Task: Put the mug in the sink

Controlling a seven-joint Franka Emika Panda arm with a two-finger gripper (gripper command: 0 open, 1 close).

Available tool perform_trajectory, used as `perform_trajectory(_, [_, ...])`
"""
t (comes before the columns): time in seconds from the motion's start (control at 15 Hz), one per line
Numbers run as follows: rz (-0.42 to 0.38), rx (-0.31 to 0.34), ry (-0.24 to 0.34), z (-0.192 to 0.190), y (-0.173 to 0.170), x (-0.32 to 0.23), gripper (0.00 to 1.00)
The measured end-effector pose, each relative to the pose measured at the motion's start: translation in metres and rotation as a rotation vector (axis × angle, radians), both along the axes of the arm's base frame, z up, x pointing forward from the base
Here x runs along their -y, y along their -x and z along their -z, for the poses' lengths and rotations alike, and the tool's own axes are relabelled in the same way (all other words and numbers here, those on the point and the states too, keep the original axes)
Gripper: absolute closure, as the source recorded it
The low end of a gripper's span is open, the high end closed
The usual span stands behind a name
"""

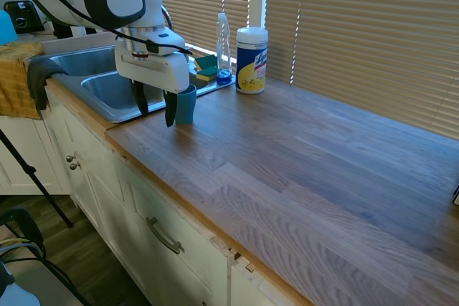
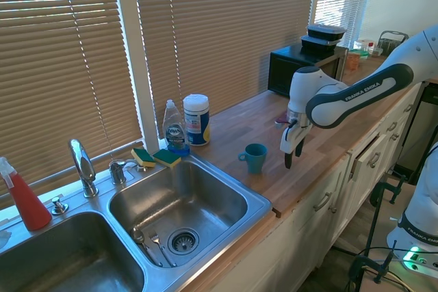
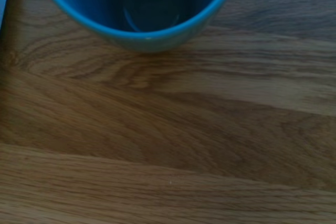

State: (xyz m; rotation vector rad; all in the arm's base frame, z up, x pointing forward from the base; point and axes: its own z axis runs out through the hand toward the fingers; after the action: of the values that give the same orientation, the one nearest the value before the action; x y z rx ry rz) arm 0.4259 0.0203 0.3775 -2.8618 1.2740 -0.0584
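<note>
We logged small teal-blue tapered mug [image 2: 255,157] upright on wooden countertop [image 2: 321,148], centre of second exterior frame, just right of stainless steel two-basin sink [image 2: 233,186], not in it. Handle visible there, pointing left. White arm's two-finger gripper [image 1: 155,107] hung beside mug, fingers spread, grasping nothing. Wrist view: mug's open rim [image 3: 142,38] near frame top.

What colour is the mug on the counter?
Teal-blue, plain; the mug shows best in the second exterior view.
</note>
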Motion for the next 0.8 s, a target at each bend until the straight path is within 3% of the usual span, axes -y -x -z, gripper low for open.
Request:
perform_trajectory(0.33, [-0.001, 0.031, -0.001, -0.014, -0.009, -0.001, 0.0])
perform_trajectory(0.8, [-0.04, 0.122, -0.007, -0.064, -0.063, -0.048, 0.0])
